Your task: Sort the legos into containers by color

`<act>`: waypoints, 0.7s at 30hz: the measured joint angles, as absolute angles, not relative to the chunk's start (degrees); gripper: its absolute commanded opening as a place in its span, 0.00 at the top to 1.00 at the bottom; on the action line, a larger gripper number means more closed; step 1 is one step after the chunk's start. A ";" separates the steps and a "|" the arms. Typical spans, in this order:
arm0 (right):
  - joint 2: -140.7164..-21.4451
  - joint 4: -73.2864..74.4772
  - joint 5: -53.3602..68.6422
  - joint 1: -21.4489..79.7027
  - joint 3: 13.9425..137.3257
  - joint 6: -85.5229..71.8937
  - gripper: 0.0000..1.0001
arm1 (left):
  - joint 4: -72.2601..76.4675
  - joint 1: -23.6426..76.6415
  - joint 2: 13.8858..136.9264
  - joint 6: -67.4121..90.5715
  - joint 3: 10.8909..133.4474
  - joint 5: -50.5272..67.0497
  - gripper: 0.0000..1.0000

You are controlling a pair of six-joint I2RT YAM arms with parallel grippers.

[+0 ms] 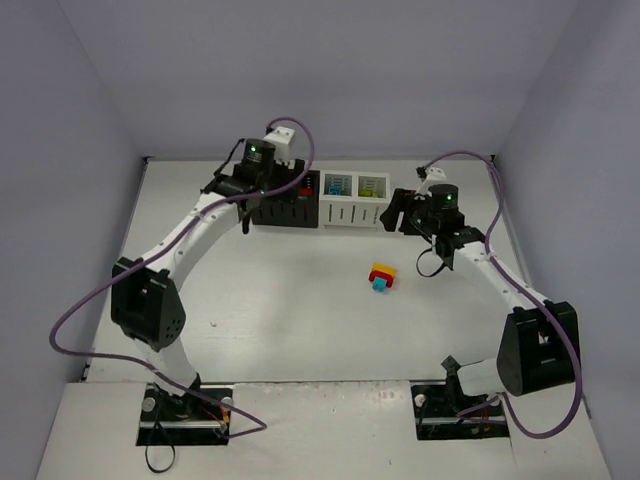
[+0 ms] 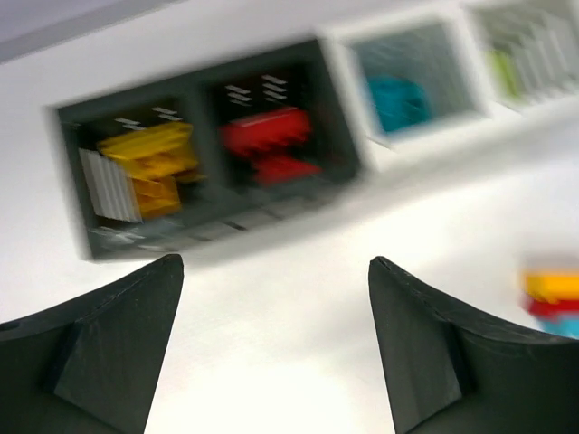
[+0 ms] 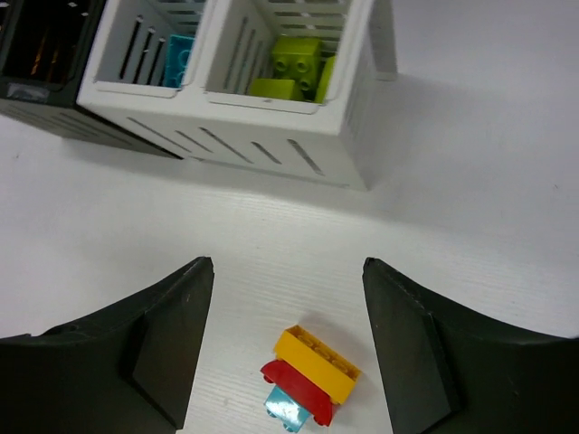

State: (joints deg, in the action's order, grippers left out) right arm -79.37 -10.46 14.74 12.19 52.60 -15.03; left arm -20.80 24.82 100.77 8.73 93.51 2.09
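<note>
Blurred containers (image 2: 208, 136), edge-cropped lego clump (image 2: 552, 297)

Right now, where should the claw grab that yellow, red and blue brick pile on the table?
Probably from straight above with the left claw, pinching the yellow brick across its long flat sides. It is the widest piece of the brick pile, and nothing stands close beside the pile.
</note>
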 measured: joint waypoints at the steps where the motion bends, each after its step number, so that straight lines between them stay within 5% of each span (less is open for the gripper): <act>1: -79.35 -10.26 14.33 11.57 52.27 -15.68 0.36 | -20.71 27.16 98.74 9.13 91.48 1.80 0.24; 8: -78.63 -7.16 9.28 8.45 48.60 -21.43 0.34 | -19.20 43.13 92.42 16.14 80.12 2.46 0.23; 21: -75.13 -2.96 7.40 3.03 43.59 -28.47 0.38 | -13.89 55.92 101.82 25.02 78.00 -1.93 0.24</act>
State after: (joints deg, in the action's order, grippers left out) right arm -75.13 -2.96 7.40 3.03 43.59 -28.47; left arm -13.89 55.92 101.82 25.02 78.00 -1.93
